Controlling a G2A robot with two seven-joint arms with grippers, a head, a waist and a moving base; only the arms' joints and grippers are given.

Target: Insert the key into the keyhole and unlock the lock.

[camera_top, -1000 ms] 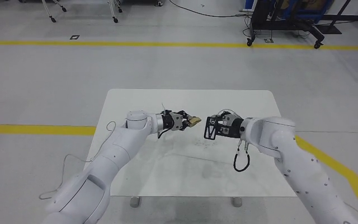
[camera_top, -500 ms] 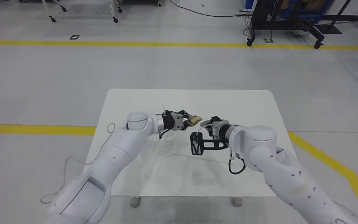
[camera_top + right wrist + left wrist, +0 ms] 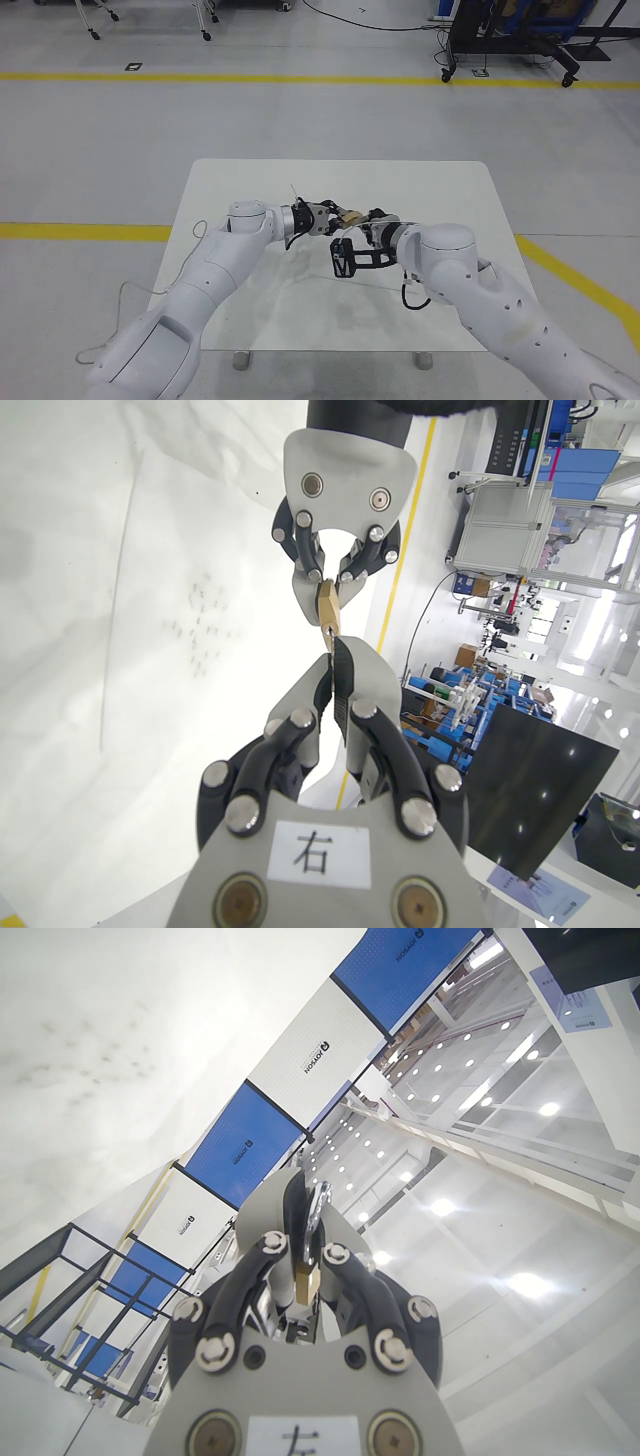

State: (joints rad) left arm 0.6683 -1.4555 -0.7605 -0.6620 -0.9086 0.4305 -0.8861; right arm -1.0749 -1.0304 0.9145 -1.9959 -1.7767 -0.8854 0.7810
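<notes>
Both grippers hang over the table's (image 3: 420, 190) middle: left gripper (image 3: 327, 592) clenched on the brass lock (image 3: 328, 610), right gripper (image 3: 334, 670) pinching the key (image 3: 315, 1215) against its keyhole (image 3: 330, 630)

Small brass padlock (image 3: 328, 610) held above the table in the left jaws, keyhole end facing outward; a silvery key (image 3: 316, 1213) (pinched in the right jaws) meets that end.

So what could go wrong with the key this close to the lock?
1. The right gripper pinches the thin key at its fingertips. If it meets the keyhole crooked, it may jam or slip.
2. The left gripper grips the lock in the air above the table. A hard push could twist it loose, and it might drop.
</notes>
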